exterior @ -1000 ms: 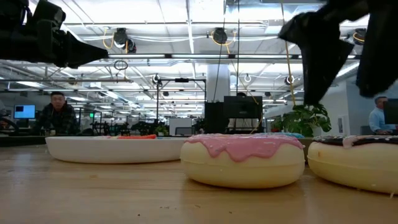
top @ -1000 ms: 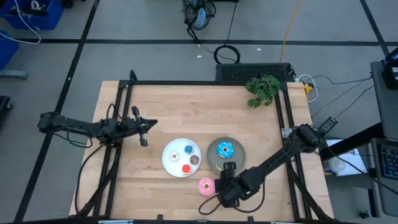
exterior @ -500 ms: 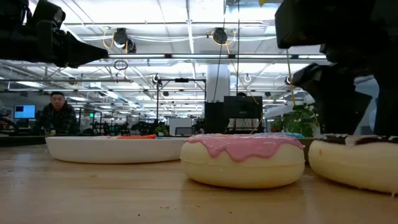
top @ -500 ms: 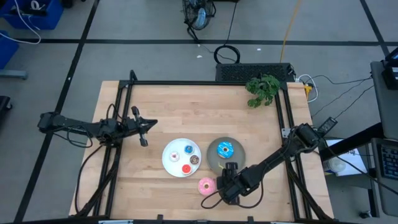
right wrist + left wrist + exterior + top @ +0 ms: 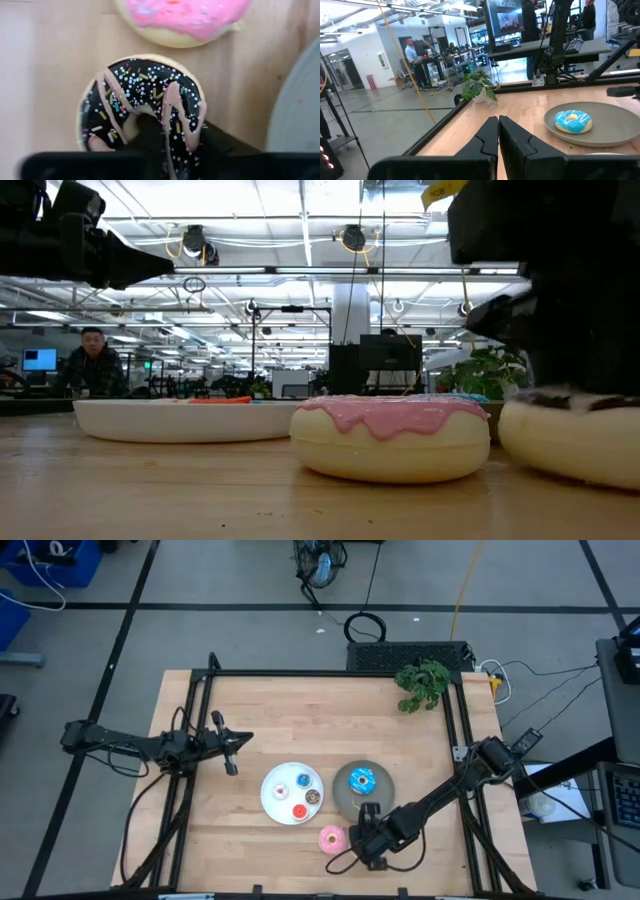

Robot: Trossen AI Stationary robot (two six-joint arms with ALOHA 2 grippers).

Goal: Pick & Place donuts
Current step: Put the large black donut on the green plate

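Note:
A chocolate-sprinkled donut (image 5: 142,102) lies flat on the wooden table near its front edge, with a pink donut (image 5: 332,837) just to its left. My right gripper (image 5: 176,136) has come down on the chocolate donut and is shut on it, hiding it in the high view. A blue-iced donut (image 5: 361,780) lies on the grey plate (image 5: 384,790). Several tiny donuts lie on the white plate (image 5: 275,802). My left gripper (image 5: 232,746) hangs shut over the table's left part, holding nothing. My right gripper has one finger (image 5: 147,131) in the chocolate donut's hole and the other finger (image 5: 216,145) outside the ring, with a stretch of the ring (image 5: 177,127) between them. The fingers come steeply from above. The donut lies flat, its underside (image 5: 565,465) on the table.
A small green plant (image 5: 422,683) stands at the table's far right corner. A black metal frame (image 5: 330,674) runs along the far and side edges. The grey plate's rim (image 5: 300,115) lies close beside the held donut. Bare wood stretches across the far half.
My right gripper has come down from just above the chocolate-sprinkled donut until its fingers meet the ring. The donut still lies where it was on the table.

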